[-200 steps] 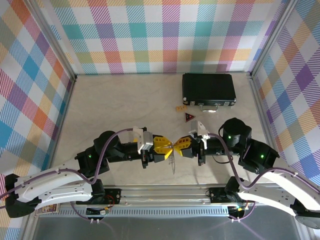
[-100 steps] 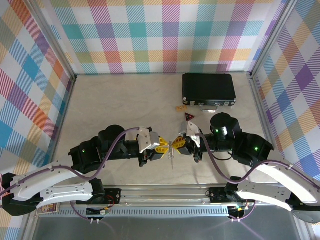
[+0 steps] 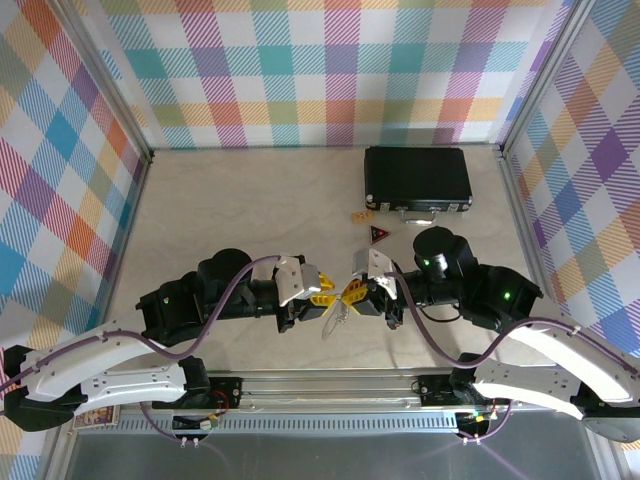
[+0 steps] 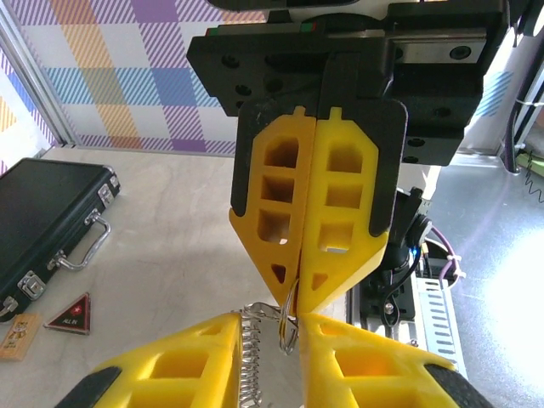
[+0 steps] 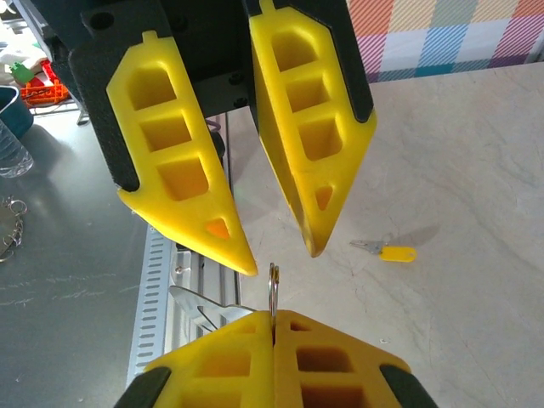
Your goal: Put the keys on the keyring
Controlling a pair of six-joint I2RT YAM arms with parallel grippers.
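Plainly, the key (image 5: 387, 252) lies loose on the desk (image 5: 476, 170), apart from both arms, while the keyring (image 4: 268, 376) is held up between them. The left pincer (image 4: 272, 330) is partly open, not clamped across its gray body. The right pincer (image 5: 274, 327), fingers pressed together, nips one thin wire loop at its end. To do this well, I judge the right should ease that loop open gently against a steady left before the key is fetched. The red triangular tag (image 4: 70, 314) reads 'ALL IN', marks on the tan tag (image 4: 17, 333) are too small to read, and the black case (image 4: 42, 221) shows no legible writing.
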